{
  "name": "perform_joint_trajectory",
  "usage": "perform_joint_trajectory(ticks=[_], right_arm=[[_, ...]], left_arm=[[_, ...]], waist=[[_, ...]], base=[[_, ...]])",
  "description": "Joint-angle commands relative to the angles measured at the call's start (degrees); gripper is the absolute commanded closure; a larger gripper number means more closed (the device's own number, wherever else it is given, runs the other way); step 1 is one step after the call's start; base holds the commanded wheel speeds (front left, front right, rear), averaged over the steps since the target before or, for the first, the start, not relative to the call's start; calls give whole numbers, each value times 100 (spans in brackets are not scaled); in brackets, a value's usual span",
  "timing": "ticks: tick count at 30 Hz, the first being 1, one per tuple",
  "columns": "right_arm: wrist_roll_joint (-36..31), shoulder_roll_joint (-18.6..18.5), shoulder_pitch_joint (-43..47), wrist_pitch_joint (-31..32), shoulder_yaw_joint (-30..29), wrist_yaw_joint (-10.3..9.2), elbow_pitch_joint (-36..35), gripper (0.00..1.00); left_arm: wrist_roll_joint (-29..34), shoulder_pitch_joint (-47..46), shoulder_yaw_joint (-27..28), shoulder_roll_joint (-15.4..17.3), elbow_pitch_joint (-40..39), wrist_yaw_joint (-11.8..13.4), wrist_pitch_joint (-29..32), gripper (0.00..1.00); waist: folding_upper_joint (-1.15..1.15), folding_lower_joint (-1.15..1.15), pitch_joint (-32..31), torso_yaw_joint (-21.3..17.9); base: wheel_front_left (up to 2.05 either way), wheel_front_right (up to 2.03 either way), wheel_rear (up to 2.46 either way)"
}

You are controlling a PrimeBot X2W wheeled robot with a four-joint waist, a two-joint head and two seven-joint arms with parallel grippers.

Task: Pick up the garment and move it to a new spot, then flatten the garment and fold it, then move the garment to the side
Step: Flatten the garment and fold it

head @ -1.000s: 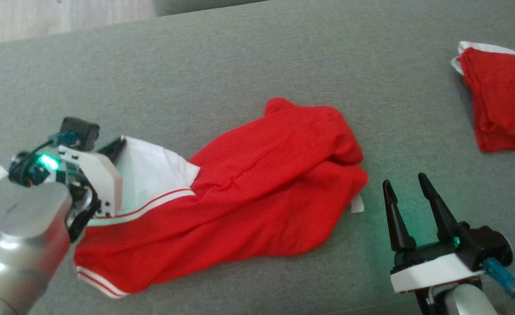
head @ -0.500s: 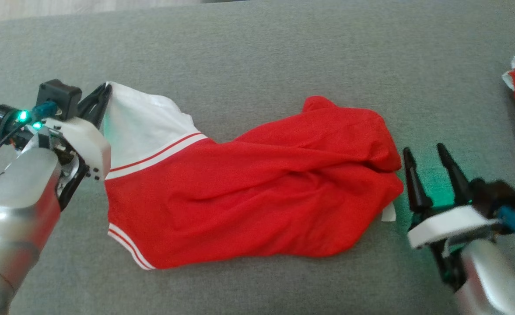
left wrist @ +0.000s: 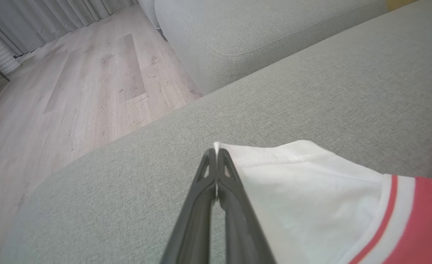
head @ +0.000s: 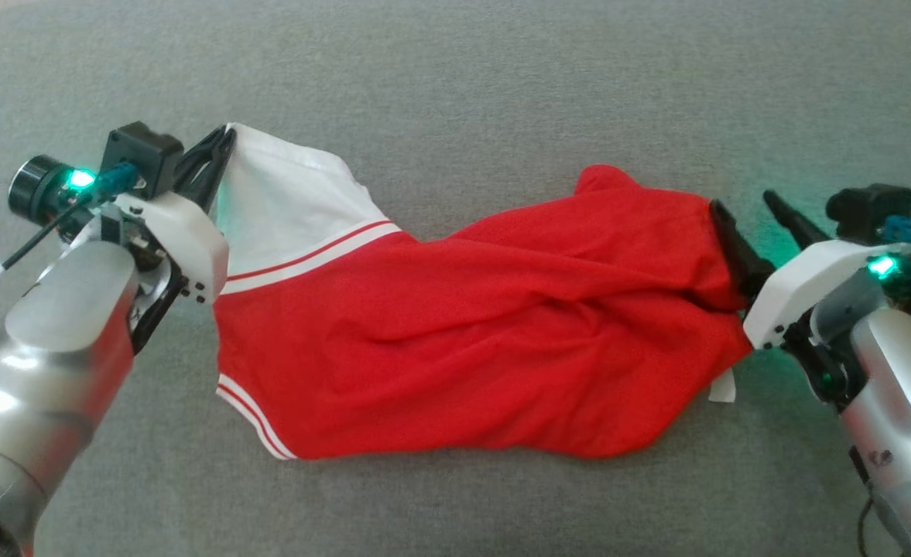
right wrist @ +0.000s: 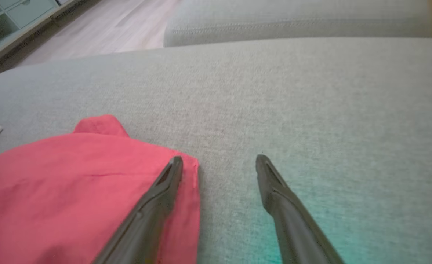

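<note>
The red garment [head: 486, 340], with a white panel and red-and-white striped trim at its left end, lies stretched across the grey sofa cushion [head: 455, 85]. My left gripper [head: 219, 151] is shut on the corner of the white panel [left wrist: 296, 190], its fingers [left wrist: 219, 183] pinching the fabric edge. My right gripper [head: 745, 213] is open at the garment's right edge. In the right wrist view its left finger [right wrist: 157, 198] rests over the red cloth [right wrist: 72, 183], and the right finger [right wrist: 278, 194] is over bare cushion.
The grey cushion [right wrist: 274, 91] stretches beyond the garment on all sides. Past its far edge lie a second sofa section [left wrist: 260, 33] and wooden floor [left wrist: 72, 84]. A white label [head: 722, 385] hangs from the garment's right end.
The head camera has shifted, and the second red cloth at the right has left the picture. My left gripper has drawn the white corner out and the garment lies longer. My right gripper has reached the garment's right edge.
</note>
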Motion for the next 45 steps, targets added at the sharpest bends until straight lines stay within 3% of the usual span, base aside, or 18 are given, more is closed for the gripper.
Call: perform_joint_trajectory(ticks=[1, 8, 9, 10, 11, 12, 21, 26, 34, 45], right_arm=[[120, -117, -106, 47, 170, -4, -110, 0], [699, -383, -160, 256, 805, -4, -47, 0], [764, -406, -154, 267, 871, -4, -42, 5], [820, -430, -153, 274, 933, -4, -41, 49], [867, -454, -157, 260, 986, -4, -45, 67], [911, -478, -161, 227, 1031, -4, -53, 100], [1096, -678, -336, -327, 1103, -4, -21, 100], [1183, -836, -479, -765, 881, -4, -104, 100], [1631, -1304, -670, -1017, 249, -4, -1003, 100], [1395, -1792, -467, -369, -817, -4, -2272, 100]], left_arm=[[43, -397, 141, 194, -84, 25, -75, 100], [58, -397, 71, 129, -121, 28, -99, 100], [54, -388, 65, 126, -120, 30, -100, 100], [48, -380, 62, 126, -118, 32, -103, 100], [42, -371, 60, 128, -115, 34, -108, 100], [36, -362, 58, 130, -112, 36, -113, 100], [110, -341, 45, 207, -119, 152, -427, 100], [230, -472, 179, 284, -264, 414, -729, 100], [585, -704, 1068, 582, -1637, 945, -856, 100], [1035, -440, 1771, 1233, -3389, 1125, -858, 100]], waist=[[0, 0, 18, 38], [0, 0, 17, 147], [0, 0, 9, 155], [0, 0, 1, 160], [0, 0, -7, 162], [0, 0, -15, 163], [0, 0, -179, 90], [0, 0, -377, -18], [0, 0, -827, -333], [0, 0, -1438, -666]], base=[[0, 0, 0], [0, 0, 0], [0, 0, 0], [0, 0, 0], [0, 0, 0], [0, 0, 0], [0, 0, 0], [0, 0, 0], [0, 0, 0], [0, 0, 0]])
